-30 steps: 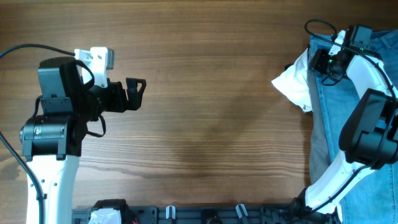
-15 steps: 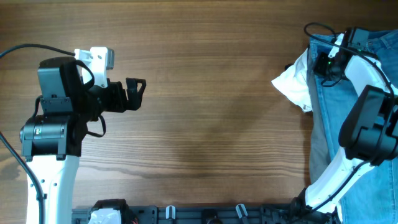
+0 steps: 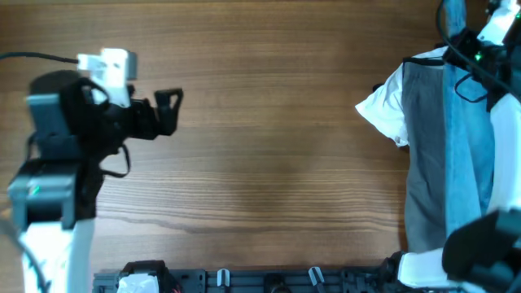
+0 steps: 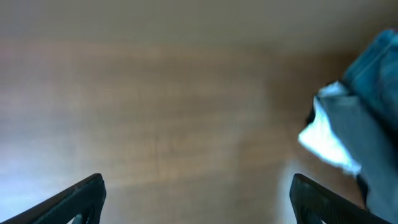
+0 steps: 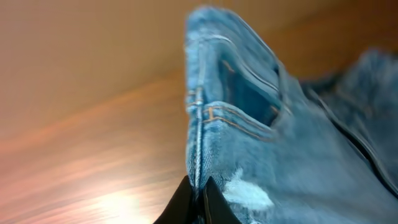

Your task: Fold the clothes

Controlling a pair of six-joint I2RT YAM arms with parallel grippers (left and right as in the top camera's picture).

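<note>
Two arms work at a wooden table (image 3: 277, 163), one on each side. The left gripper (image 3: 168, 112) hangs over bare wood on the left of the table, its jaws spread wide and holding nothing. In the left wrist view its dark fingertips (image 4: 87, 194) sit far apart at the lower corners, with only wood grain between them.

The right gripper (image 5: 199, 196) is closed tight on the jeans (image 5: 249, 124). It pinches a stitched seam of the light blue denim between the two tips, and a pocket edge with orange thread shows just above the pinch. That view is blurred, so finer detail is lost.

From overhead, the right arm reaches to the far right corner of the table, where its fingers cannot be made out. From that corner the jeans run as a long pale blue band toward the near edge along the right side. The band lies over a dark grey garment (image 3: 423, 163), which shows as a broad strip on its left. A white cloth (image 3: 384, 107) pokes out to the left from under the far part of the grey garment, onto the bare wood. The left wrist view catches the same pile at its right edge, with white in front, grey behind it and blue denim beyond
</note>
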